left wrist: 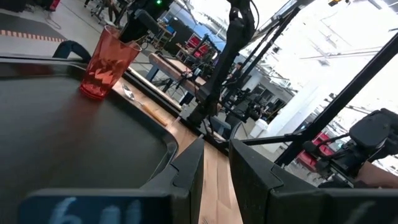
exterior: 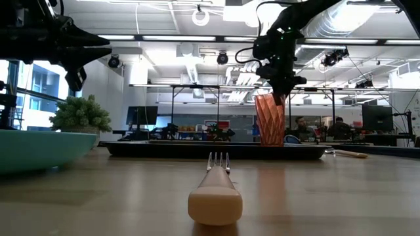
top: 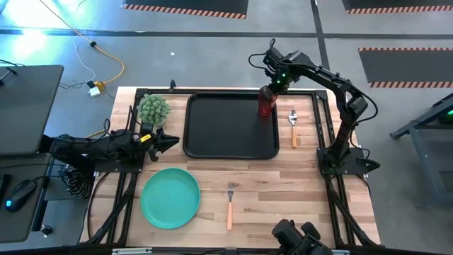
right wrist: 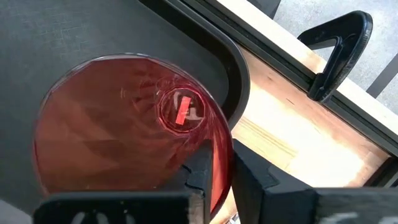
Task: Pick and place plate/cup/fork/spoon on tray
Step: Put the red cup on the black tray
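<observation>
The dark-red cup (right wrist: 124,124) stands upright on its base in the far right corner of the black tray (top: 212,145). My right gripper (right wrist: 221,168) points down over the cup's rim, open by a narrow gap. The turquoise plate (top: 170,197) lies on the table near the tray's near left corner. The fork (top: 230,205) lies in front of the tray. The spoon (top: 293,127) lies to the right of the tray. My left gripper (left wrist: 216,155) waits level at the tray's left edge, its fingers a narrow gap apart and holding nothing. My right gripper comes from above, pointing down, with one finger (right wrist: 199,171) inside the cup and the other (right wrist: 249,180) outside. They stand astride the rim (right wrist: 222,146) on the side toward the table's right edge. Whether either finger touches the wall I cannot tell.
A small green potted plant (top: 153,108) stands at the tray's far left corner, close to my left arm. A black clamp (right wrist: 339,50) grips the table's far edge beyond the cup. Bare wood lies between the tray, plate and fork.
</observation>
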Controlling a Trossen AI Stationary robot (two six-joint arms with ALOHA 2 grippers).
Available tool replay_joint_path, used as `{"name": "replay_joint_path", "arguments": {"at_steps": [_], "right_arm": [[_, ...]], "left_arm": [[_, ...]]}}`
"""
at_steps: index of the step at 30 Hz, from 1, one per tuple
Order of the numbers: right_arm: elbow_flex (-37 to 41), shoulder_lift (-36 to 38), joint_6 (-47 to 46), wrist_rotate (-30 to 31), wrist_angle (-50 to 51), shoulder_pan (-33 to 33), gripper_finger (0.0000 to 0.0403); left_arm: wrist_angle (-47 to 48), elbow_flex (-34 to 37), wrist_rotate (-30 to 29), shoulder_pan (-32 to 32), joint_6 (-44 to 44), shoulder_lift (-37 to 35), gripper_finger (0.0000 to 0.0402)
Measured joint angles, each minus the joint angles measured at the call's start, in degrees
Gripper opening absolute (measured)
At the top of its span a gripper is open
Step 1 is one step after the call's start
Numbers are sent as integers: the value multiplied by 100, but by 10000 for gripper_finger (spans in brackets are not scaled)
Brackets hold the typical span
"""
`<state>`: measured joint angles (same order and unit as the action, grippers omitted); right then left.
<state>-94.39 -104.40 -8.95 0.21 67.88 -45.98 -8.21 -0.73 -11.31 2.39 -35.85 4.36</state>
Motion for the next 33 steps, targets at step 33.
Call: {"name": "replay_joint_path", "arguments": {"at_steps": [33], "right_arm": [[0, 96, -15, 20, -46, 0, 99]], "left_arm": [[-7, -1, 3, 1, -145, -2, 67]]}}
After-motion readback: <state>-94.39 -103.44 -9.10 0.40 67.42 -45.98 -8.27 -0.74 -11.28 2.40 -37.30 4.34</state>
